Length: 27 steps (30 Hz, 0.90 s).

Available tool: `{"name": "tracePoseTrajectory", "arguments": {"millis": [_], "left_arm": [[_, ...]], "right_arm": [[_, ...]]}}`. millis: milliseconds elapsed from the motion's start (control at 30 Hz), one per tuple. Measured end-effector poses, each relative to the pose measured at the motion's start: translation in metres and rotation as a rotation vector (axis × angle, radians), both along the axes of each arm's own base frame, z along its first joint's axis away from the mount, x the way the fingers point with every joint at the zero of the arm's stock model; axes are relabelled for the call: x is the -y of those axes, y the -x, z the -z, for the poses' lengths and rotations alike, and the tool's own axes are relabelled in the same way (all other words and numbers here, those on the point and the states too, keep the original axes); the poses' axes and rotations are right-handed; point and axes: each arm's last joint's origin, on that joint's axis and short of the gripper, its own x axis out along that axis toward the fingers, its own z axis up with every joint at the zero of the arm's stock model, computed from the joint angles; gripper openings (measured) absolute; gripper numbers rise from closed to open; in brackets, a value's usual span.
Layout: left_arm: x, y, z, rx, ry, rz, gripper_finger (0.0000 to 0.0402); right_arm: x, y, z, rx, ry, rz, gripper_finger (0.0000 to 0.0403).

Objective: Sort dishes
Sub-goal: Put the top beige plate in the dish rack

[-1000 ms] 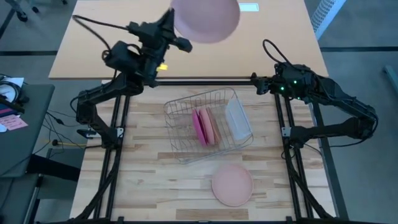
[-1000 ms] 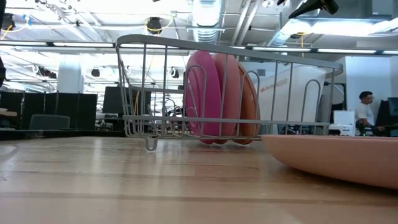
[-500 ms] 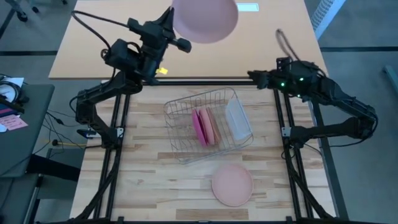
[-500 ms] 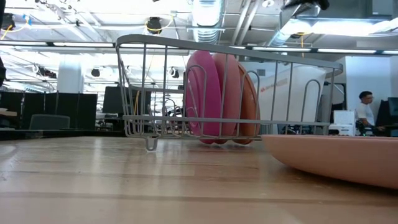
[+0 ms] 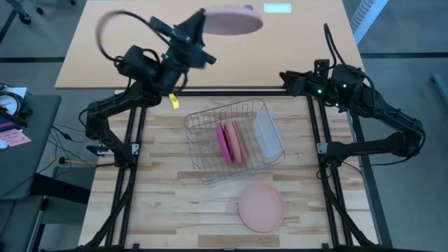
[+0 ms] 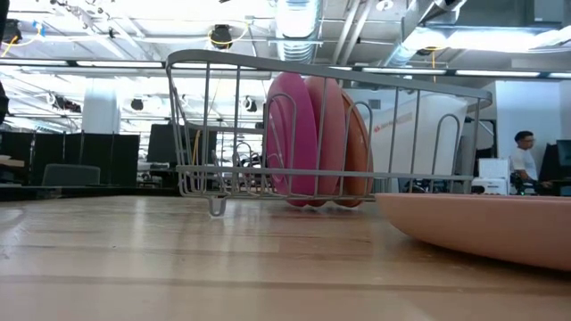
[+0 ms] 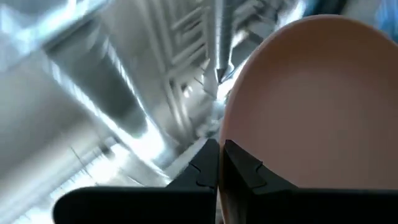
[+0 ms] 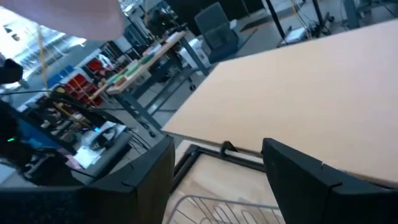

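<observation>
My left gripper [image 5: 201,26] is raised high over the table's far left and is shut on a pale pink plate [image 5: 232,19], which the high view shows almost edge-on. Magenta and orange plates [image 5: 229,142] stand on edge in the wire rack [image 5: 210,126] at mid-table. A salmon plate [image 5: 261,208] lies flat on the table near the front edge. My right gripper [image 5: 285,79] hovers open over the far right, beyond the rack, with nothing between its fingers [image 8: 292,177]. My left gripper pinches the pale pink plate's rim [image 7: 239,134] between its two fingers [image 7: 205,165], on the side of the plate nearest the arm. The fingers slant upward and away from the table's left. The plate is lifted clear, tilted steeply.
A translucent tub [image 5: 267,134] sits in the right part of the rack. A tan board [image 5: 140,42] lies beyond the table's far edge. Bare wood lies to the left of the rack and around the salmon plate [image 6: 482,223].
My left gripper has rolled about its own axis while staying in place. The pale pink plate has turned with it, from showing its full round face in the high view to nearly edge-on. My right gripper has tipped upward and risen slightly, still open.
</observation>
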Motion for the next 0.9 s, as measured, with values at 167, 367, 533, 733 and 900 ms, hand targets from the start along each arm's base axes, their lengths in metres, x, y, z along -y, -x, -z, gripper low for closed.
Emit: {"name": "tracePoseTrajectory", "arguments": {"millis": [167,367,533,733,900], "left_arm": [[-0.001,-0.009,0.01,-0.318,-0.113,-0.131,0.0],[0.016,-0.013,0.009,-0.312,-0.148,-0.087,0.0],[0.022,-0.011,0.006,-0.144,-0.054,0.027,0.0],[0.013,-0.004,0.008,0.469,0.468,0.206,0.0],[0.002,-0.004,0.028,0.983,0.846,0.202,0.0]], "right_arm": [[0.0,0.0,0.003,-0.026,-0.012,0.0,0.0248],[0.0,0.001,0.003,-0.035,-0.01,0.0,0.0248],[0.0,-0.001,0.004,-0.04,-0.003,-0.001,0.0248],[0.001,-0.003,-0.006,0.009,0.084,-0.009,0.0248],[0.001,-0.003,-0.02,0.145,0.137,-0.003,0.0248]]}}
